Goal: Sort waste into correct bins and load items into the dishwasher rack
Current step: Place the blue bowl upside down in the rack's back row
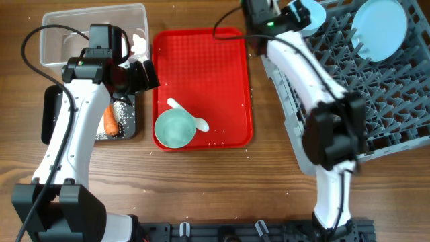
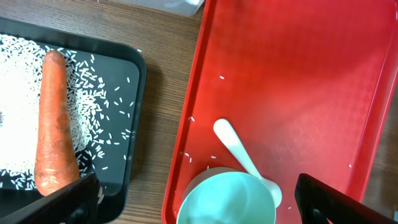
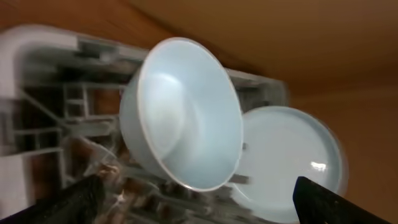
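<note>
Rack loading looks to be in hand: the pale blue bowl leans at the dishwasher rack's 11 o'clock corner, with the right jaws wide apart. The left jaws, also apart, hover near the pale green bowl at the red tray's 7 o'clock. The next move probably calls for more work by the right arm at the rack.

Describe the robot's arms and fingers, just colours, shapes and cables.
The left arm and right arm have smooth white tubular links joined by bulky black joints, with thin black cables looping alongside. A small green light glows near the right wrist. The fingers are black.
</note>
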`<state>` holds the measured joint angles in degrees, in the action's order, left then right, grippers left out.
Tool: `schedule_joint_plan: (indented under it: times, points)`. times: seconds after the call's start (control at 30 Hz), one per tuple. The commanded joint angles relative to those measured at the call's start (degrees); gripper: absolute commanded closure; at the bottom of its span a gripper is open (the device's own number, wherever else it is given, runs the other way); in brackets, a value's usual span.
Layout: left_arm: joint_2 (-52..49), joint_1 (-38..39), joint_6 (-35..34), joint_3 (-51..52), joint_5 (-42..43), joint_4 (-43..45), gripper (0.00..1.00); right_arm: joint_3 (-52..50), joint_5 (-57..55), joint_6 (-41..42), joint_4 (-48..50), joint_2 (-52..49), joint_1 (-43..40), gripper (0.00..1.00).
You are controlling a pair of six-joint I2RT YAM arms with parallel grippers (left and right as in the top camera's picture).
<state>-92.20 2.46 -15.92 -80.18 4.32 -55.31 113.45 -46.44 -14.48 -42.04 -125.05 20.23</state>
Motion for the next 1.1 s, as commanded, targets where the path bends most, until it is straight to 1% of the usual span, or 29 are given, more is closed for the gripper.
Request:
schedule_joint_plan:
  times: [0.0, 0.03, 0.07, 0.1, 0.17, 0.23, 0.33, 0.37, 0.4, 0.53, 0.63, 0.7, 0.8, 0.9, 0.93, 0.97, 1.0, 1.07]
  points:
    - [-0.48, -0.02, 0.5, 0.42, -0.55, -0.02, 0.0, 0.63, 33.81, 14.69, 0.81, 13.92, -7.67, 0.17]
    - [-0.48, -0.02, 0.5, 0.42, -0.55, -0.02, 0.0, 0.63, 39.36, 18.53, 1.4, 14.78, -10.84, 0.24]
    - [-0.48, -0.02, 0.5, 0.42, -0.55, 0.0, 0.0, 0.63, 44.28, 23.69, 1.73, 14.8, -14.62, 0.27]
    - [-0.48, -0.02, 0.5, 0.42, -0.55, 0.0, 0.0, 0.48, 49.46, 28.72, 1.38, 13.79, -18.99, 0.28]
    - [-0.48, -0.02, 0.5, 0.42, -0.55, -0.02, 0.0, 0.48, 57.83, 33.03, 0.04, 11.58, -23.74, 0.3]
    - [-0.48, -0.02, 0.5, 0.42, -0.55, 0.0, 0.0, 0.48, 61.77, 34.49, -0.92, 8.9, -25.86, 0.34]
    - [-0.48, -0.02, 0.5, 0.42, -0.55, 0.0, 0.0, 0.48, 61.99, 35.76, -1.51, 5.46, -25.86, 0.34]
    - [-0.48, -0.02, 0.5, 0.42, -0.55, 0.0, 0.0, 0.48, 61.96, 36.35, -1.64, 4.24, -25.62, 0.39]
    - [-0.48, -0.02, 0.5, 0.42, -0.55, 0.0, 0.0, 0.48, 61.94, 37.55, -1.77, 3.19, -25.42, 0.41]
    - [-0.48, -0.02, 0.5, 0.42, -0.55, 0.0, 0.0, 0.46, 61.13, 41.2, -2.54, 0.5, -25.33, 0.55]
    - [-0.48, -0.02, 0.5, 0.42, -0.55, -0.02, 0.0, 0.46, 57.48, 41.51, -4.76, 0.15, -25.33, 0.58]
    - [-0.48, -0.02, 0.5, 0.42, -0.55, 0.0, 0.0, 0.46, 55.45, 41.48, -6.05, -0.17, -25.33, 0.58]
    - [-0.48, -0.02, 0.5, 0.42, -0.55, 0.0, 0.0, 0.44, 55.21, 41.48, -5.38, -1.44, -25.33, 0.61]
    - [-0.48, -0.02, 0.5, 0.42, -0.55, -0.02, 0.0, 0.44, 55.15, 41.13, -5.18, -3.37, -25.33, 0.62]
    - [-0.48, -0.02, 0.5, 0.42, -0.55, 0.0, 0.0, 0.44, 55.15, 39.63, -5.05, -3.61, -25.33, 0.71]
    - [-0.48, -0.02, 0.5, 0.42, -0.55, 0.0, 0.0, 0.44, 54.66, 38.42, -4.79, -3.61, -25.33, 0.86]
    - [-0.48, -0.02, 0.5, 0.42, -0.55, 0.0, 0.0, 0.44, 53.7, 38.36, -4.66, -3.58, -25.33, 0.96]
    - [-0.48, -0.02, 0.5, 0.42, -0.55, 0.0, 0.0, 0.44, 51.52, 38.42, -4.5, -3.56, -25.33, 0.96]
